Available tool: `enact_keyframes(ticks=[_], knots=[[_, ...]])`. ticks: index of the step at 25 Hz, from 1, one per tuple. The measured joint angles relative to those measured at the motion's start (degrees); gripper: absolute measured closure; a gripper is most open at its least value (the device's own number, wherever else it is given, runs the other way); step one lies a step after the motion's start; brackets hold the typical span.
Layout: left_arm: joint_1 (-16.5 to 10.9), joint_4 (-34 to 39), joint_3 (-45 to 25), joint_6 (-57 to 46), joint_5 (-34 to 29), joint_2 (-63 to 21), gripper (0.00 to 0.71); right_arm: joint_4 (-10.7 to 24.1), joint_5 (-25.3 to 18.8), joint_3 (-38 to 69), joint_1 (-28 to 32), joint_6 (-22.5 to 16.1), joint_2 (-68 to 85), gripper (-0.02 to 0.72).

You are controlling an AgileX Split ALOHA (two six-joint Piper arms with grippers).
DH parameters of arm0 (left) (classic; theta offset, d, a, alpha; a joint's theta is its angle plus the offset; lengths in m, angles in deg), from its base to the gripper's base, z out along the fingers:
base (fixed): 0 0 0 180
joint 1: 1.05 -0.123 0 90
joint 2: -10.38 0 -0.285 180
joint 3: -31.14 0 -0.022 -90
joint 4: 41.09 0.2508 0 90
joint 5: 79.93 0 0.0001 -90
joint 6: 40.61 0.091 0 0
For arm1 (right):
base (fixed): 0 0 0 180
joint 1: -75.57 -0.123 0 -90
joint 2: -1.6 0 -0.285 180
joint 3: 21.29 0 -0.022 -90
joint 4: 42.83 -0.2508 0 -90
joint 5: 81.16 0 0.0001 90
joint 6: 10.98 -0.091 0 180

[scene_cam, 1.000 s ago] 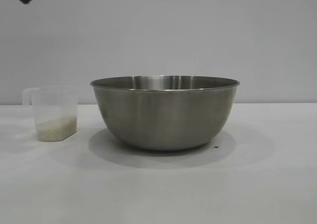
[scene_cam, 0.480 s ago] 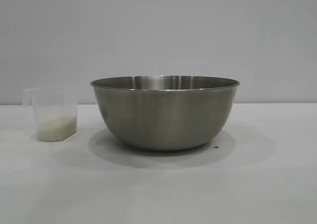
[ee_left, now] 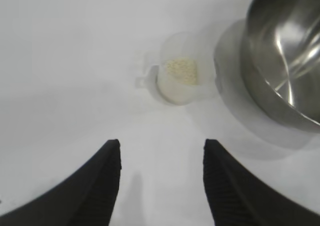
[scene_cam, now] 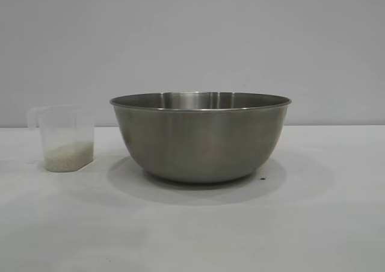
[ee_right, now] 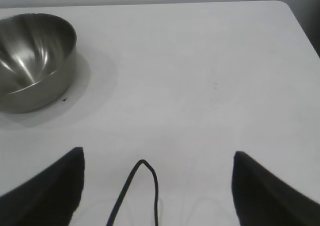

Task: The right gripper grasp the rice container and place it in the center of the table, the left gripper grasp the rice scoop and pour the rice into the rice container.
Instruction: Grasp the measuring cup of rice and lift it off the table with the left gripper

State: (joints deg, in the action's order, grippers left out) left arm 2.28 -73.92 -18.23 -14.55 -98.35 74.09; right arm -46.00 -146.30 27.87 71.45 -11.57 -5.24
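Left end effector (ee_left: 162, 158) open, empty, near rice scoop (ee_left: 182, 81); right end effector (ee_right: 157, 166) wide open; seemingly no writing.

exterior: level, close | wrists: angled down, seemingly farther back | shared: rice container (scene_cam: 200, 136)

A: anything diff vs a sec ago?
B: yeah, black arm bit at exterior view's top left corner is gone now, out of shot. already gone half a sec back.
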Motion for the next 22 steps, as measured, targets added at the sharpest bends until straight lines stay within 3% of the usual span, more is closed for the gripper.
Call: enact_keyframes(ticks=[7, 13, 17, 22], knots=[[0.0, -9.7, -8.2, 6.4, 11.2, -1.3, 0.385, 0.0, 0.0, 0.0, 0.0, 0.0, 0.0, 0.141], [0.3, -11.1, -9.4, 7.2, 15.3, -1.3, 0.385, 0.0, 0.0, 0.0, 0.0, 0.0, 0.0, 0.141], [5.1, -11.1, -11.7, 7.2, 22.7, -0.1, 0.385, 0.0, 0.0, 0.0, 0.0, 0.0, 0.0, 0.141], [15.6, -11.1, -17.4, 7.1, 38.2, 3.9, 0.385, 0.0, 0.0, 0.0, 0.0, 0.0, 0.0, 0.141]])
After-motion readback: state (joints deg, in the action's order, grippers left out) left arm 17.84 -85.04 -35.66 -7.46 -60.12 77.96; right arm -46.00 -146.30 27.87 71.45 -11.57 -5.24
